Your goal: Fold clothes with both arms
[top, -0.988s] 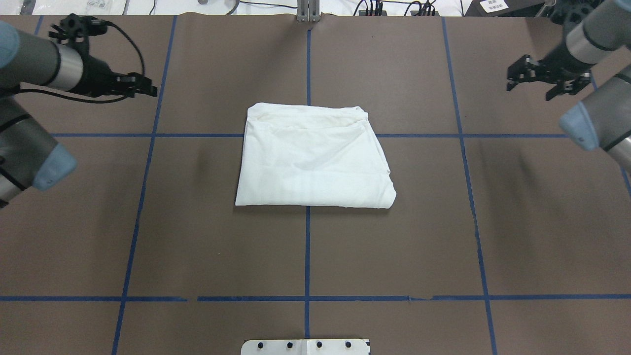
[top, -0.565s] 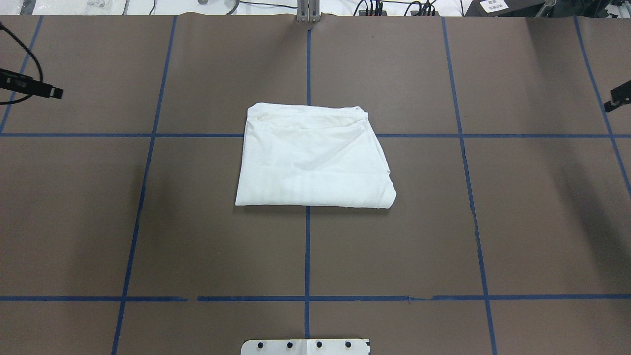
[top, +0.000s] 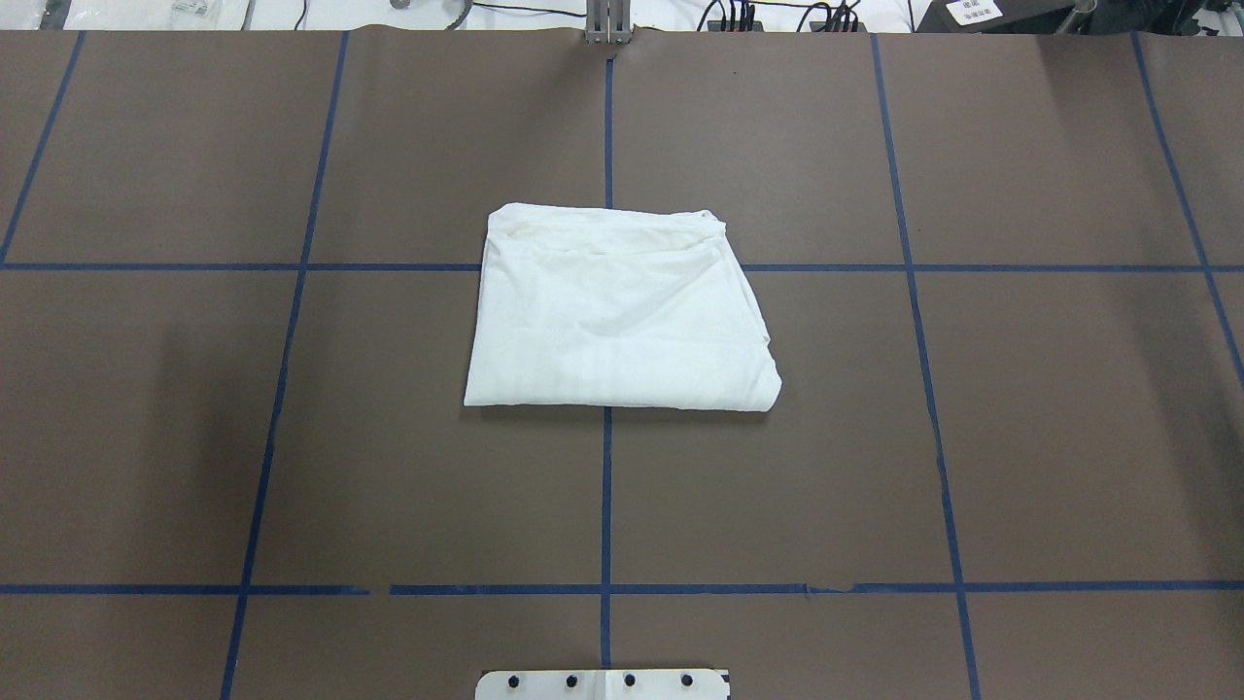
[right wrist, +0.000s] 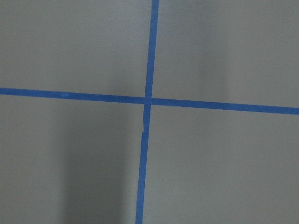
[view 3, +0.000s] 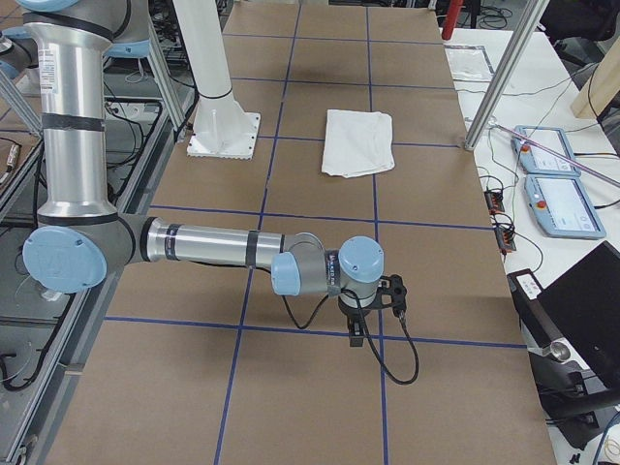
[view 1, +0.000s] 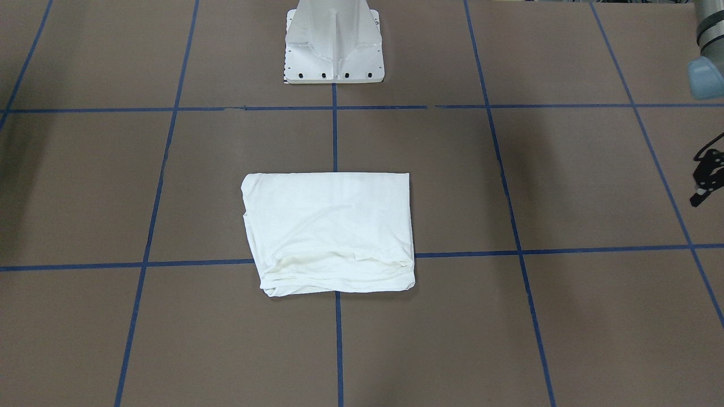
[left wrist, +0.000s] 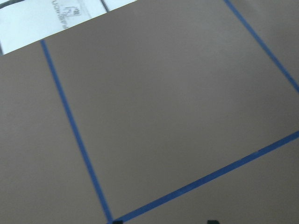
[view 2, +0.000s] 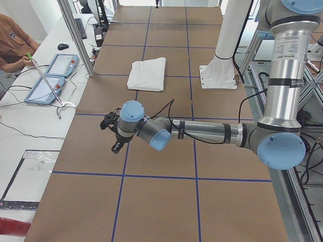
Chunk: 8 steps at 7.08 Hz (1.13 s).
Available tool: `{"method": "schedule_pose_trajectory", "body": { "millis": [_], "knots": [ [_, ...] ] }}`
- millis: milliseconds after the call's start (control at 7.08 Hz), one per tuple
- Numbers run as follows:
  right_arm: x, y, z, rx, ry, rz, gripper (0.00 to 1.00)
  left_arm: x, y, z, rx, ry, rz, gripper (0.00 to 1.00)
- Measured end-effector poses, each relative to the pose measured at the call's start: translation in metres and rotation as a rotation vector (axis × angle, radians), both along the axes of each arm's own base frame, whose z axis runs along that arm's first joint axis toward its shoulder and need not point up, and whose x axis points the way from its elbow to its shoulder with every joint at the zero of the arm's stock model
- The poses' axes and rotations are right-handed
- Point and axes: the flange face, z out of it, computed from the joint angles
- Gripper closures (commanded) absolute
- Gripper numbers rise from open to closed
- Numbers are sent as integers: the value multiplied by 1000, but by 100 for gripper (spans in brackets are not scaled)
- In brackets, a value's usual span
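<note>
The clothes point(top: 622, 316) are one white shirt folded into a rough rectangle at the middle of the brown table, also seen in the front view point(view 1: 331, 232) and in both side views. No text side shows. Neither arm touches it. My left gripper point(view 2: 113, 135) hangs well above the table far out toward the left end, and only its edge point(view 1: 703, 182) shows in the front view. My right gripper point(view 3: 356, 332) hangs above the table far toward the right end. The left one is partly open; I cannot tell whether the right one is open or shut. Both wrist views show bare table with blue tape lines.
The white pedestal base point(view 1: 334, 45) stands at the robot's side of the table. Aluminium posts point(view 2: 75, 35) point(view 3: 499, 77) rise at the far edge. Beyond them are tablets point(view 2: 50, 75), a laptop point(view 3: 581, 291) and a seated person point(view 2: 12, 43).
Both arms have swung outward and left the overhead view, the left one to the left and the right one to the right. The folded shirt has not moved.
</note>
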Motion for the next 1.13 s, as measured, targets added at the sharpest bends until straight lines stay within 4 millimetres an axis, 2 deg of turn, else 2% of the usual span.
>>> {"method": "schedule_pose_trajectory", "body": {
  "millis": [141,282,847,1129],
  "knots": [
    [1,0,-12,-11,1,-6,0,-13,9,2,-32,-6,-9,1],
    [0,0,-23,-23,1,-10,0,-18,17,8,-53,-7,-12,1],
    [-1,-2,-44,-9,3,-13,0,-20,36,23,-85,-3,-16,0],
    [-2,-1,-45,-1,4,-13,0,-17,41,-3,-37,25,-1,0]
  ]
}}
